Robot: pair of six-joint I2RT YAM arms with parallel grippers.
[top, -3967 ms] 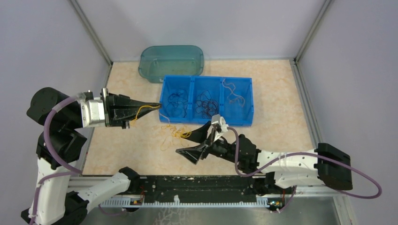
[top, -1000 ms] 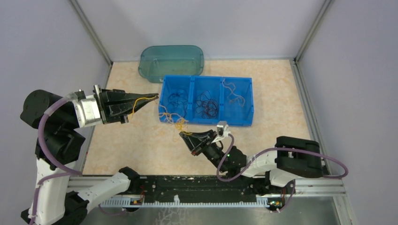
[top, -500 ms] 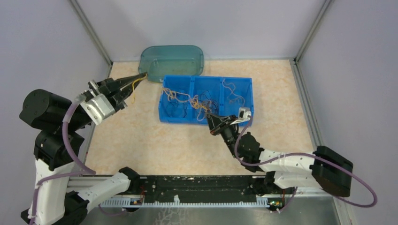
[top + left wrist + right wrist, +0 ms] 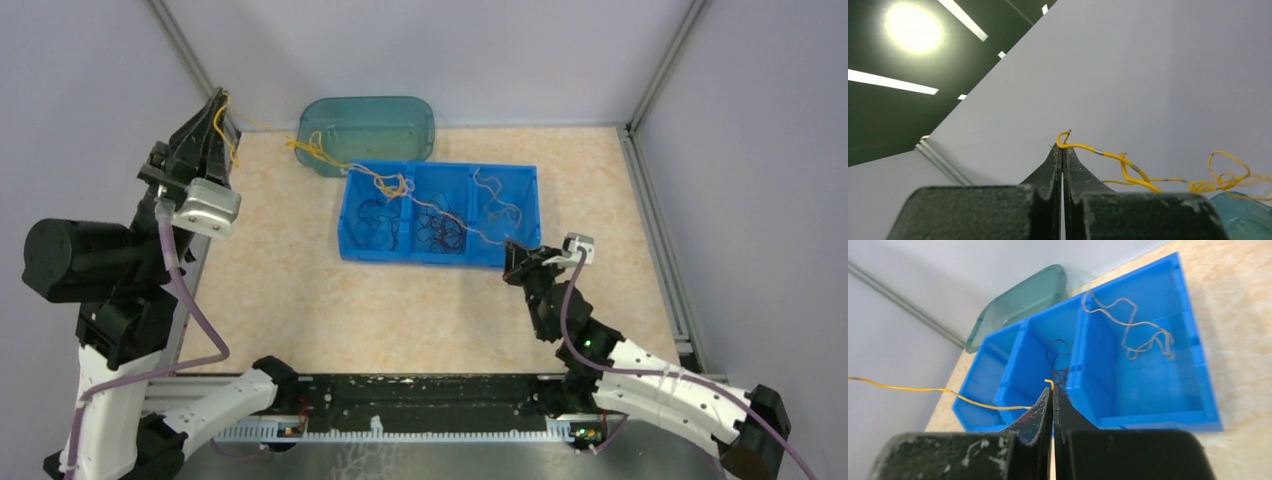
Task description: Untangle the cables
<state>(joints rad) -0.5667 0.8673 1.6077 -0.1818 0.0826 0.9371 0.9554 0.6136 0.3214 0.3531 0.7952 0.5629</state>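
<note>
We are holding the yellow cable (image 4: 312, 152) stretched, left jaws clamped on one end above the worktop's far left corner, right jaws on the other by the blue bin's (image 4: 430, 260) near right corner. Pulling harder is risking cinching the knot (image 4: 392, 186) over the bin.

yellow cable (image 4: 392, 186) tangle unresolvable, teal tub (image 4: 1243, 215) edge-cropped

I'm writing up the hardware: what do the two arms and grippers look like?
The left arm and right arm have white links and black joint housings, each trailed by a thick purple cable. The left gripper and right gripper have black fingers tapering to thin tips; the right's look scuffed whitish.
</note>
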